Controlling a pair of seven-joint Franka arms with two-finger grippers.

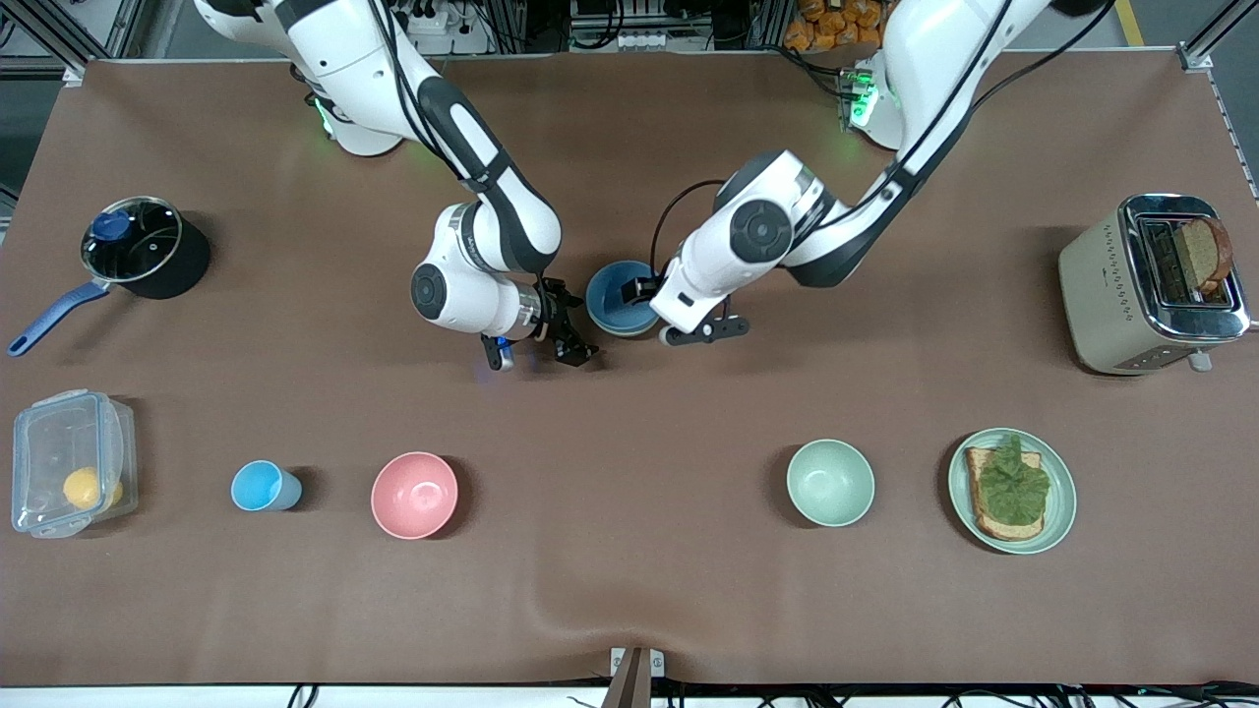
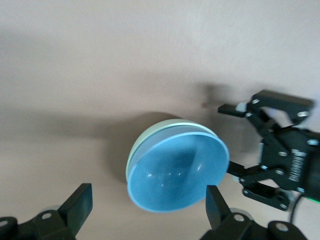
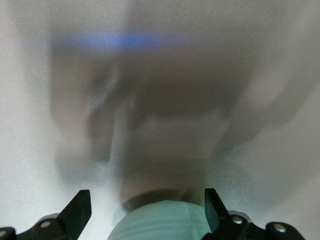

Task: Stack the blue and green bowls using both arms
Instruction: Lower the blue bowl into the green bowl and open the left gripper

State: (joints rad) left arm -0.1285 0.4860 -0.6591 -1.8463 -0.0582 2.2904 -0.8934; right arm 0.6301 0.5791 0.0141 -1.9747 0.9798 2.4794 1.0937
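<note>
The blue bowl (image 1: pixel 622 298) sits nested inside the green bowl in the middle of the table. In the left wrist view the blue bowl (image 2: pixel 177 175) shows its inside, with the green bowl's rim (image 2: pixel 150 137) around it. My left gripper (image 1: pixel 649 295) is open and empty beside the stack, which lies just ahead of its fingers (image 2: pixel 148 210). My right gripper (image 1: pixel 575 329) is open and empty beside the stack toward the right arm's end, and also shows in the left wrist view (image 2: pixel 237 140). The green bowl's outer wall (image 3: pixel 165 222) lies between its open fingers (image 3: pixel 146 210).
Nearer the front camera stand a light-blue cup (image 1: pixel 264 486), a pink bowl (image 1: pixel 414 495), a pale mint bowl (image 1: pixel 830 482) and a green plate with toast (image 1: pixel 1057 501). A toaster (image 1: pixel 1151 283), a lidded pot (image 1: pixel 138 246) and a plastic container (image 1: pixel 69 462) stand at the table's ends.
</note>
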